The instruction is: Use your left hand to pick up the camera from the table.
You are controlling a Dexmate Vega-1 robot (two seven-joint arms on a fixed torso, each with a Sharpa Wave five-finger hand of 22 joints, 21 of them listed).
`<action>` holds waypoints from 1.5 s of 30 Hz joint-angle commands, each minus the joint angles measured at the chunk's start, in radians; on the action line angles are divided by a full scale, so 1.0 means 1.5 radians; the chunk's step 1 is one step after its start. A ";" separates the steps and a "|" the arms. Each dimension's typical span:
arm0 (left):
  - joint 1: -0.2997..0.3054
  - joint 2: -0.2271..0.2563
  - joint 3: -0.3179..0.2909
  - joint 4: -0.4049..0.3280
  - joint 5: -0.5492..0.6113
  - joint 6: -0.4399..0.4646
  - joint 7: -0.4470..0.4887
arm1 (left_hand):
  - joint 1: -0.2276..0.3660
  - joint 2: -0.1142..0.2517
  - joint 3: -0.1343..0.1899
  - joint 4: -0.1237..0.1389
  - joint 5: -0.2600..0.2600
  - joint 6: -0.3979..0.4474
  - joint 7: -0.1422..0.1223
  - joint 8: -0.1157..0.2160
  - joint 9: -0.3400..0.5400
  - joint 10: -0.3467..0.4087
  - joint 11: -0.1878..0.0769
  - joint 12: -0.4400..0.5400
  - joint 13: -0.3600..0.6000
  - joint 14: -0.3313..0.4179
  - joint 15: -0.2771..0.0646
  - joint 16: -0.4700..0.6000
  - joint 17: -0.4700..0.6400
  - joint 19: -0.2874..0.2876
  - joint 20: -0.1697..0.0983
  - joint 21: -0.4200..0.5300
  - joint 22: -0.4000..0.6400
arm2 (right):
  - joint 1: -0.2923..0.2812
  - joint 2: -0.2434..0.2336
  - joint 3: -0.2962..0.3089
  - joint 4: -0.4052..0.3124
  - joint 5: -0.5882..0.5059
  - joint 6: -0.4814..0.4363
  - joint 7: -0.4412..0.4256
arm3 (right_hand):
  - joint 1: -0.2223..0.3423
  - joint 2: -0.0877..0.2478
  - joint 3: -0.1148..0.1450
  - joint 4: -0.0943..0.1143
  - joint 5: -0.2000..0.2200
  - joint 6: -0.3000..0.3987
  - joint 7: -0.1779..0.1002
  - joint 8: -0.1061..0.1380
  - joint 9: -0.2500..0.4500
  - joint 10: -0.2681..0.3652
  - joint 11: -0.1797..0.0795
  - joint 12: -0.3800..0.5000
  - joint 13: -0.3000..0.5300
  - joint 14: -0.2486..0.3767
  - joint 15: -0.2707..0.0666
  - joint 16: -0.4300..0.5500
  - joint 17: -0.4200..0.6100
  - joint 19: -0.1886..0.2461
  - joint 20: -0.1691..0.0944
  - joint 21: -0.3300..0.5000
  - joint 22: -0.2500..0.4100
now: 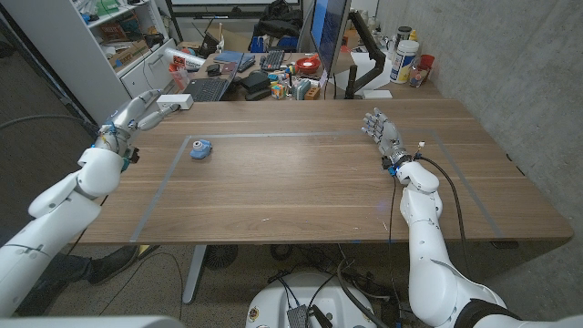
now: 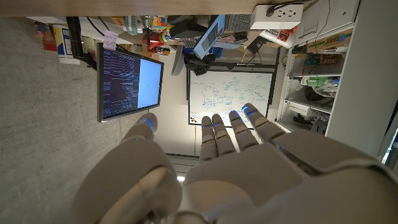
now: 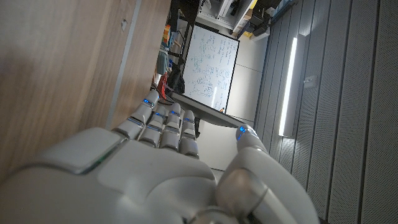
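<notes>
Camera (image 1: 201, 148), small and blue, lies on the wooden table (image 1: 301, 173), well apart from the left hand (image 1: 130, 116); that hand hovers at the table's far left corner, fingers extended, holding nothing. Right hand (image 1: 382, 130) likewise unclenched and empty.

The table (image 1: 301, 173) has a matt wood-grain top with thin pale tape lines. The left hand (image 1: 137, 112) and right hand (image 1: 383, 131) have smooth, semi-gloss pale plastic shells. The camera (image 1: 200, 148) looks like smooth blue and grey plastic.
</notes>
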 commanded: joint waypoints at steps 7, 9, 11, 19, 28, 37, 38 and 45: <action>0.013 0.042 0.003 -0.033 0.076 0.086 -0.012 | 0.006 -0.011 -0.009 -0.004 0.004 0.005 -0.014 -0.006 0.001 0.009 0.001 -0.003 0.003 0.024 0.007 0.003 0.001 0.035 0.051 0.012 0.002 | 0.000 -0.002 0.000 0.000 0.003 0.004 -0.003 | 0.002 0.006 0.000 -0.004 0.004 0.005 -0.002 0.001 0.003 0.003 0.000 -0.003 0.002 0.007 0.000 0.000 0.002 0.006 -0.005 -0.005 0.003; 0.014 0.049 0.005 -0.035 0.084 0.094 -0.016 | 0.006 -0.013 -0.011 -0.004 0.004 0.006 -0.019 -0.006 0.002 0.008 0.000 -0.004 0.003 0.029 0.008 0.003 0.001 0.042 0.059 0.014 0.002 | 0.002 -0.003 0.000 0.002 0.004 0.005 -0.003 | 0.002 0.006 0.000 -0.004 0.004 0.005 -0.002 0.001 0.003 0.004 0.000 -0.003 0.002 0.007 0.000 0.000 0.002 0.007 -0.005 -0.006 0.003; 0.014 0.055 0.006 -0.039 0.093 0.104 -0.020 | 0.006 -0.017 -0.013 -0.004 0.004 0.009 -0.024 -0.007 0.002 0.012 0.006 -0.003 0.003 0.034 0.009 0.003 0.001 0.053 0.067 0.016 0.002 | 0.002 -0.003 0.000 0.003 0.003 0.005 -0.004 | 0.002 0.006 0.000 -0.004 0.004 0.005 -0.002 0.001 0.003 0.004 0.000 -0.003 0.002 0.007 0.001 -0.001 0.002 0.007 -0.005 -0.006 0.003; 0.011 0.068 0.008 -0.043 0.108 0.131 -0.028 | 0.008 -0.025 -0.021 -0.006 0.005 0.029 -0.044 -0.006 0.002 0.024 0.005 -0.004 0.004 0.057 0.025 0.004 0.001 0.106 0.094 0.028 0.002 | 0.004 -0.003 0.003 0.009 0.005 0.009 -0.005 | 0.002 0.007 0.000 -0.005 0.004 0.006 -0.002 0.001 0.003 0.004 0.000 -0.003 0.002 0.008 0.000 0.000 0.002 0.009 -0.005 -0.008 0.003; 0.005 0.086 0.028 -0.050 0.149 0.172 -0.023 | 0.003 -0.042 -0.036 -0.006 0.007 0.047 -0.086 -0.006 0.003 0.050 -0.014 0.000 0.005 0.094 0.038 0.008 0.001 0.159 0.112 0.037 0.002 | 0.009 -0.004 0.004 0.016 0.006 0.014 -0.005 | 0.002 0.007 -0.001 -0.005 0.004 0.006 -0.003 0.001 0.003 0.005 0.000 -0.003 0.002 0.009 0.000 0.000 0.002 0.012 -0.004 -0.010 0.003; -0.006 0.101 0.045 -0.045 0.165 0.192 -0.023 | 0.003 -0.044 -0.044 -0.004 0.011 0.073 -0.097 -0.001 0.004 0.076 -0.028 0.005 0.006 0.120 0.017 0.009 0.001 0.185 0.114 0.038 0.002 | 0.009 -0.003 0.004 0.018 0.004 0.013 -0.006 | 0.002 0.007 -0.001 -0.005 0.004 0.006 -0.003 0.001 0.003 0.005 0.000 -0.003 0.002 0.010 0.001 0.000 0.002 0.012 -0.004 -0.012 0.003; -0.007 0.103 0.047 -0.045 0.166 0.196 -0.026 | 0.003 -0.044 -0.044 -0.004 0.011 0.073 -0.097 -0.001 0.004 0.075 -0.028 0.004 0.006 0.119 0.016 0.008 0.002 0.185 0.114 0.037 0.003 | 0.008 -0.003 0.004 0.017 0.003 0.012 -0.006 | 0.002 0.007 -0.001 -0.005 0.004 0.006 -0.003 0.001 0.003 0.005 0.000 -0.003 0.002 0.010 0.001 0.000 0.002 0.012 -0.004 -0.012 0.003; -0.022 0.114 0.066 -0.040 0.161 0.217 -0.049 | 0.003 -0.043 -0.047 -0.003 0.013 0.076 -0.103 -0.003 0.004 0.070 -0.024 0.000 0.008 0.121 0.039 0.005 0.003 0.193 0.114 0.036 0.003 | 0.003 -0.002 0.004 0.006 0.002 0.006 -0.007 | 0.002 0.007 -0.001 -0.006 0.004 0.006 -0.004 0.001 0.003 0.005 -0.001 -0.003 0.002 0.010 0.001 0.000 0.002 0.014 -0.003 -0.014 0.003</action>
